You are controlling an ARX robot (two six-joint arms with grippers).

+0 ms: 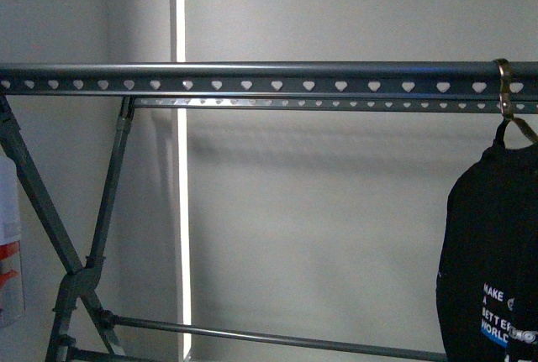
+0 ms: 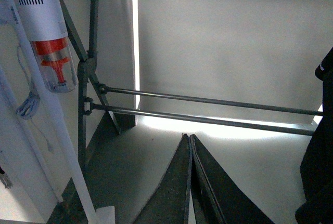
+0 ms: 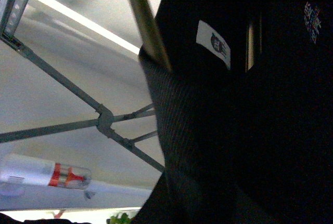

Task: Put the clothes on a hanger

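The dark-grey rack [image 1: 252, 76] spans the front view, its two rails punched with heart holes, on crossed legs [image 1: 80, 278]. The black T-shirt [image 1: 492, 253] with white "MAKE A BETTER WORLD" print hangs at the far right from a brass-coloured hook [image 1: 504, 93] over the rail. In the right wrist view the shirt [image 3: 250, 109] fills the right half of the frame, its white neck label [image 3: 213, 43] and a brass hanger arm [image 3: 148, 26] showing; my right gripper is shut on the shirt, its fingers hidden in cloth. My left gripper [image 2: 189, 136] is shut and empty, low before the rack's lower bars [image 2: 208, 110].
A white and orange stick vacuum [image 2: 47, 31] hangs on the wall by the rack's left legs; it also shows in the front view [image 1: 8, 253]. A bright vertical slit [image 1: 179, 169] runs down the grey wall behind the rack.
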